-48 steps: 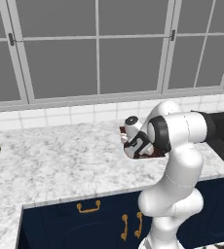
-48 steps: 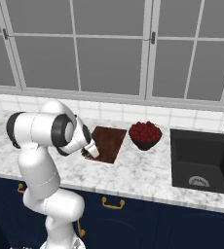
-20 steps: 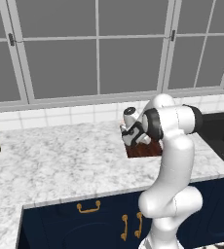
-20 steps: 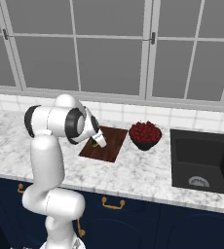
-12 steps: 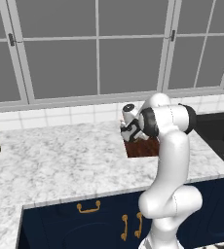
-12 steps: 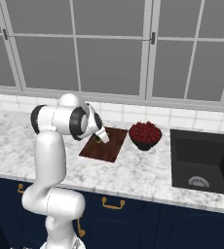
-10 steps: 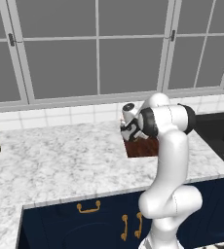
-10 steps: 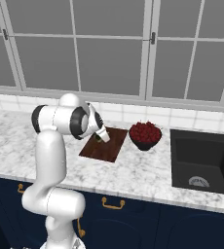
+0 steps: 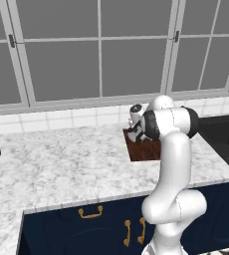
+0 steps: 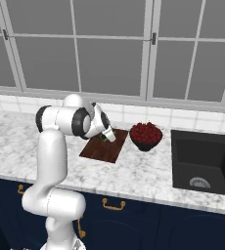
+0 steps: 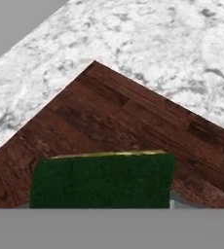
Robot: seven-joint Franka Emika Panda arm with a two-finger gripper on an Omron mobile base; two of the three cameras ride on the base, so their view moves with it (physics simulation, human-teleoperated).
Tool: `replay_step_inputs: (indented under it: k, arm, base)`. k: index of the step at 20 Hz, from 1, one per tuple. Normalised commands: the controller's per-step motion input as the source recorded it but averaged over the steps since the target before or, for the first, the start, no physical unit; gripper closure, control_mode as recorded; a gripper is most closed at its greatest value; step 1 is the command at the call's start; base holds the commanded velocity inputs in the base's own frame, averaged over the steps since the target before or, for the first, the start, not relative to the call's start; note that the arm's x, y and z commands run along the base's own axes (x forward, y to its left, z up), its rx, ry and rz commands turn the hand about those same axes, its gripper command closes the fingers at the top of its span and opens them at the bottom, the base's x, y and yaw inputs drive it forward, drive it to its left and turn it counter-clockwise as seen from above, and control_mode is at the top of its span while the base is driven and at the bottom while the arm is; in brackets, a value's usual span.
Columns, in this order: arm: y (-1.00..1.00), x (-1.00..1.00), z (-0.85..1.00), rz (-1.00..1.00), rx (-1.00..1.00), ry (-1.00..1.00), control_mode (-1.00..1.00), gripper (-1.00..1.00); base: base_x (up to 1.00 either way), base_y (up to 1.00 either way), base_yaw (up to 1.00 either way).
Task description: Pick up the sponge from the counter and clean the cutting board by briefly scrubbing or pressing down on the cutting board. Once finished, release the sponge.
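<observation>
Sponge (image 11: 102,180) pinched in the gripper (image 10: 104,136), green face toward the hand camera, thin yellow edge along its far side. Held over the cutting board (image 10: 101,148) near its back edge; contact with the wood not clear. Board lying flat on the counter (image 9: 61,169) toward the back wall, beside a dark bowl of red fruit (image 10: 146,135).

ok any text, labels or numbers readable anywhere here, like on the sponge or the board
None: no words, labels, brands or numbers can be read. The sponge, cutting board and counter are all plain, with no print.
</observation>
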Motion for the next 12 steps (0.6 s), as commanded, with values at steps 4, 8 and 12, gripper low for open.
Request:
replay_step_inputs:
  k: [4, 8, 12]
  arm:
    - [-0.76, 0.00, -0.37, -0.09, 0.00, -0.03, -1.00, 1.00]
    - [-0.71, 0.00, -0.39, -0.10, 0.00, 0.00, -1.00, 1.00]
    - [-0.73, 0.00, -0.42, -0.10, 0.00, 0.00, -1.00, 1.00]
  base:
    - [0.00, 0.00, 0.00]
    - [0.00, 0.00, 0.00]
    - [0.00, 0.00, 0.00]
